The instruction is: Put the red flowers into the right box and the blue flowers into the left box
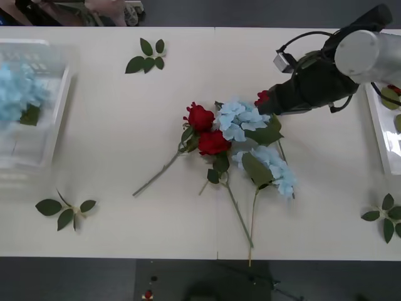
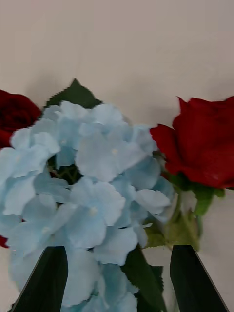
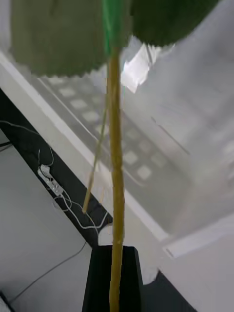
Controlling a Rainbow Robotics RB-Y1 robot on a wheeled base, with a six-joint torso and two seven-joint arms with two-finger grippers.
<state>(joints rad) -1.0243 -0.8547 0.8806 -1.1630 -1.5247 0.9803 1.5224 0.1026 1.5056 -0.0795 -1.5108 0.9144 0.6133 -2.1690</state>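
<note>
The right gripper (image 2: 117,280) hangs over the heap of blue flowers (image 1: 241,120) and red flowers (image 1: 207,130) at mid bench (image 1: 125,125), jaws wide either side of a blue head. The left gripper (image 3: 114,278) has its jaws closed on a yellow-green stem (image 3: 115,161) above the left box (image 1: 59,106), where a blue cluster lies. The right box (image 1: 379,135) sits at the bench's right edge.

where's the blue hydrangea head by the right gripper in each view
Front view: blue hydrangea head at table centre, just off the right gripper.
Right wrist view: it is the large central bloom, above the open black fingers.
Left wrist view: not in it.
Shared landmark: the red rose beside the bloom.
</note>
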